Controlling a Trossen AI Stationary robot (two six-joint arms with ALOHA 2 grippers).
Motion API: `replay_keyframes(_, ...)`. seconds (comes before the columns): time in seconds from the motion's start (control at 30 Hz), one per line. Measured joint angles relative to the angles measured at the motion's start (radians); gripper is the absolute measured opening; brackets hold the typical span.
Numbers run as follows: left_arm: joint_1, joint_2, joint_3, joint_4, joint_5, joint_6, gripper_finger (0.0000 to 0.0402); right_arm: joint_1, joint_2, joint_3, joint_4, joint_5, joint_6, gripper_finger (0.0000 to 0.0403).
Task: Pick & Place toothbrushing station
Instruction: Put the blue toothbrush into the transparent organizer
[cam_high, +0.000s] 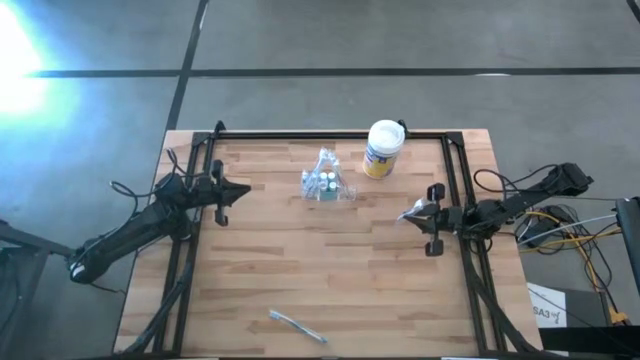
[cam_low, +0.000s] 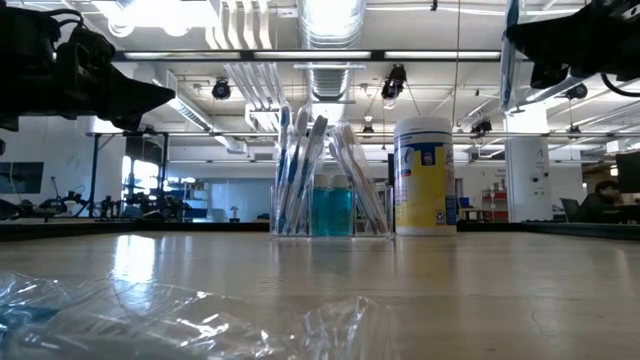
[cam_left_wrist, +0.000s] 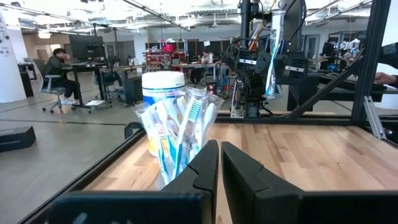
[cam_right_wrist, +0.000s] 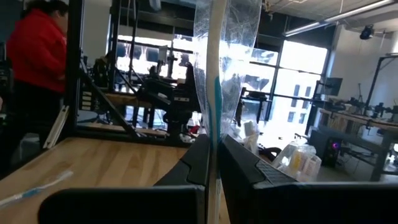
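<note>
The toothbrushing station (cam_high: 328, 186) is a small clear holder with several wrapped toothbrushes. It stands on its base at the table's far middle, and also shows in the low view (cam_low: 330, 205) and the left wrist view (cam_left_wrist: 177, 134). My left gripper (cam_high: 222, 196) is shut and empty, above the table's left side with its fingers (cam_left_wrist: 208, 165) toward the station. My right gripper (cam_high: 410, 214) is above the right side, shut on a toothbrush in a clear wrapper (cam_right_wrist: 214, 68). My right gripper pinches the wrapped toothbrush (cam_right_wrist: 214, 127) between its two fingers. The fingers lie level and point toward the table's left, across the brush. The brush stands upright, most of it above the fingers, lifted clear of the table (cam_left_wrist: 273, 50).
A round white-lidded canister with a yellow label (cam_high: 383, 148) stands just right of the station. Another wrapped toothbrush (cam_high: 297, 326) lies near the table's near edge, its wrapper close in the low view (cam_low: 150, 320). A black frame (cam_high: 330, 134) borders the table. People show in the room beyond.
</note>
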Motion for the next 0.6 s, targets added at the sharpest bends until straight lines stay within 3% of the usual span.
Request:
replay_keyframes(0.3,0.000,0.000,0.005,0.035,0.000,-0.083,0.0026,0.000,0.065,0.026,0.075,-0.002,0.011,0.0015)
replay_keyframes(0.6,-0.022,0.002,0.070,0.040,0.016,-0.102,0.0026,0.000,0.335,0.182,0.158,-0.002,-0.031,0.0015)
